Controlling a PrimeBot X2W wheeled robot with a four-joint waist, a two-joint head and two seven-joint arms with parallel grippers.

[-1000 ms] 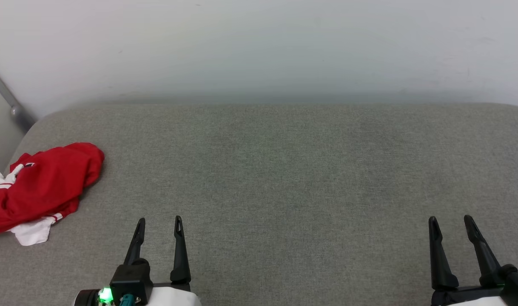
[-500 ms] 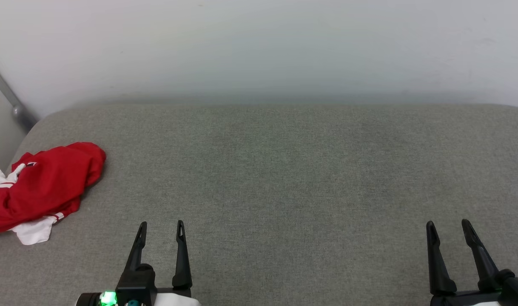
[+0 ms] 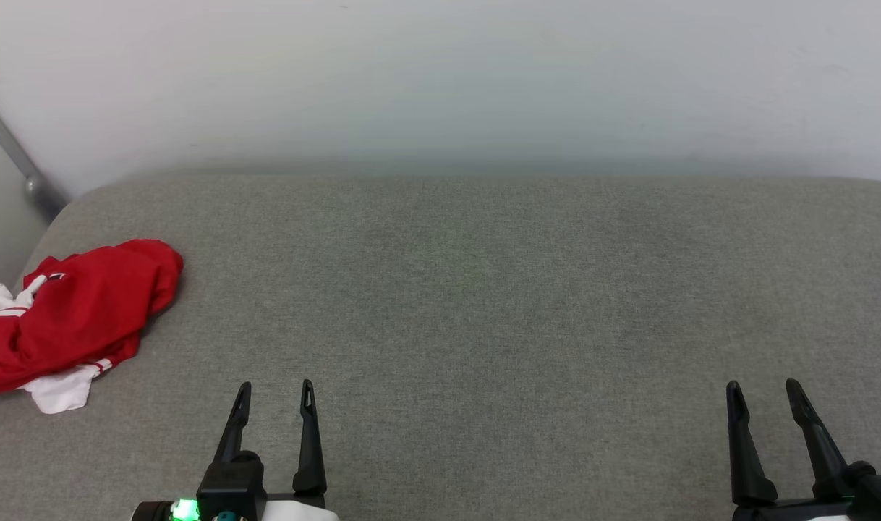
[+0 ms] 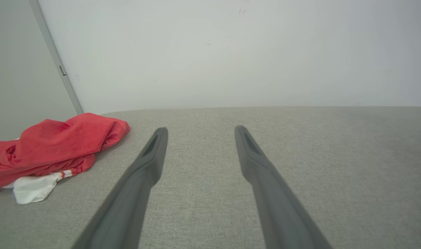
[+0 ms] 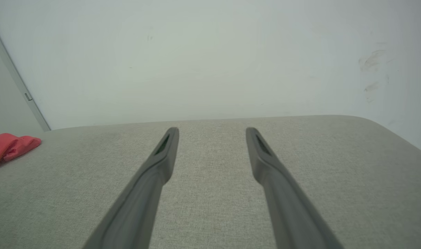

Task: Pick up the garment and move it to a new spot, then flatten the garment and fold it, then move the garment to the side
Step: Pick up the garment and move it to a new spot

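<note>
The crumpled red jersey garment with white sleeves [image 3: 79, 311] lies at the frame's left edge on grey upholstery [image 3: 484, 289]. Our left gripper [image 3: 275, 384] and right gripper [image 3: 763, 383] stand spread, empty. We judge it light and limp; we'd pinch its raised red fold.

A bare indoor room, more test set-up than lived-in home. A wide grey fabric-covered cushion [image 3: 484, 304] with rounded corners stands against a plain, faintly scuffed white wall [image 3: 440, 79]. A grey metal strip [image 3: 14, 163] slants past its far left corner, and a crumpled red jersey [image 3: 71, 318] lies at its left edge.
</note>
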